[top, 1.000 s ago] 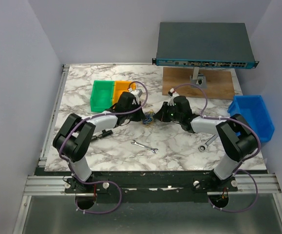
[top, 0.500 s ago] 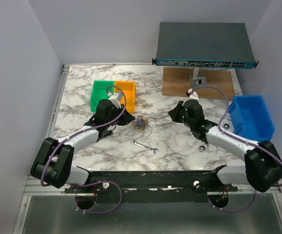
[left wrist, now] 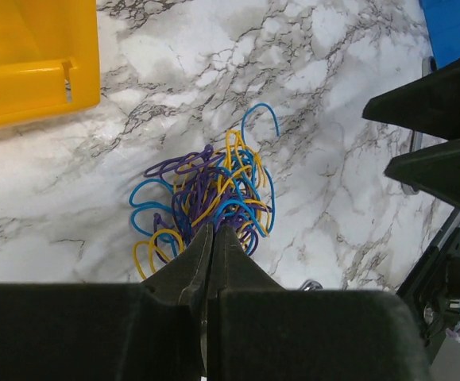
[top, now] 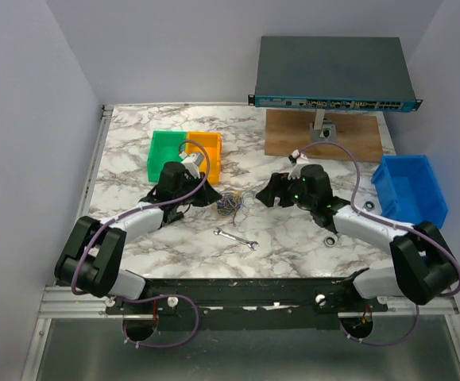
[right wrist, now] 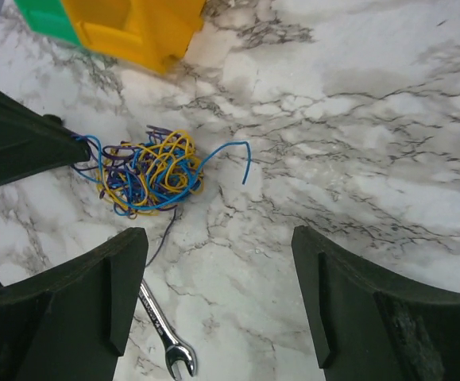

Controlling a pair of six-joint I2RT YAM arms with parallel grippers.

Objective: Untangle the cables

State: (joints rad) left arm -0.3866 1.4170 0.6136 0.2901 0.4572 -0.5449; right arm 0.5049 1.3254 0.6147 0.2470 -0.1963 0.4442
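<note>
Okay so the cables (top: 230, 202) are balled up in one tight knot of blue, yellow and purple-ish dark wire, sitting on the marble counter (top: 285, 238) roughly mid-way between the two arms, just near-right of the yellow bin (top: 206, 147) and the green bin (top: 164, 152) next to it. The left tool (left wrist: 211, 232) is clenched all the way, tips right at the left edge of the knot; honestly can't tell if a strand is actually pinched in there. The right tool (right wrist: 218, 246) is released, fingers spread wide with nothing between them, just to the right of the knot and not touching it. One blue end (right wrist: 241, 155) curls out toward that side. A small silver wrench (top: 236, 238) lies just near of the tangle. The blue bin (top: 411, 186) is way over on the right.
</note>
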